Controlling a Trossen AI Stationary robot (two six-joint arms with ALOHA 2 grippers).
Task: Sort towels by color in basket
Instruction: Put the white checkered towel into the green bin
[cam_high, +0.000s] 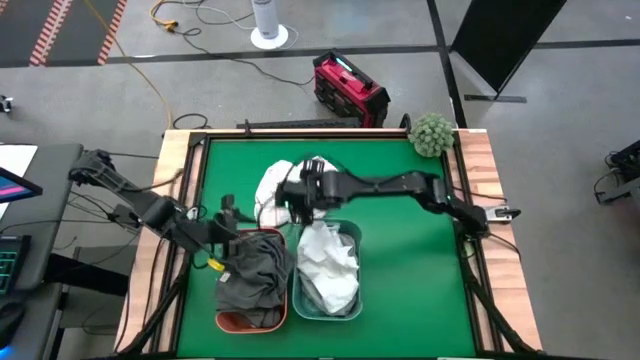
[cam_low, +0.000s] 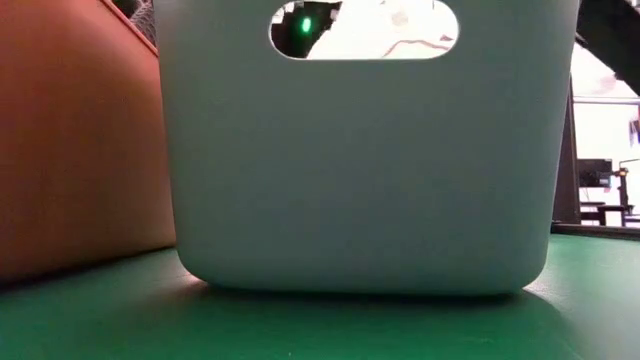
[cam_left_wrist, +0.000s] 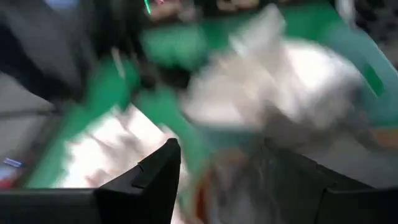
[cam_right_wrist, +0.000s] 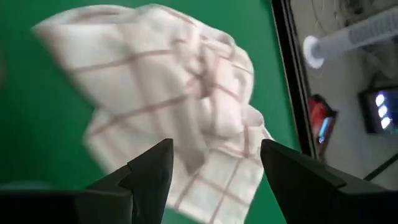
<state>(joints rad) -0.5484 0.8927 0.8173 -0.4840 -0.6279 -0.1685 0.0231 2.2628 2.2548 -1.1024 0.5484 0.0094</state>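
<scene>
With its fingers spread and empty, the right end effector (cam_right_wrist: 211, 171) hangs over the checked white towel (cam_right_wrist: 168, 118) lying bunched on the green surface (cam_high: 400, 260) behind the baskets, so a shallow pinch may snag only one fold and drag it.

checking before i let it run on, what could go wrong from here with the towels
The right gripper is open over the white red-checked towel, a loose bunch, so it may pinch only a fold and drag it. The pale basket is already heaped with white towels; another could spill. Dark grey towels overhang the rust basket.
</scene>
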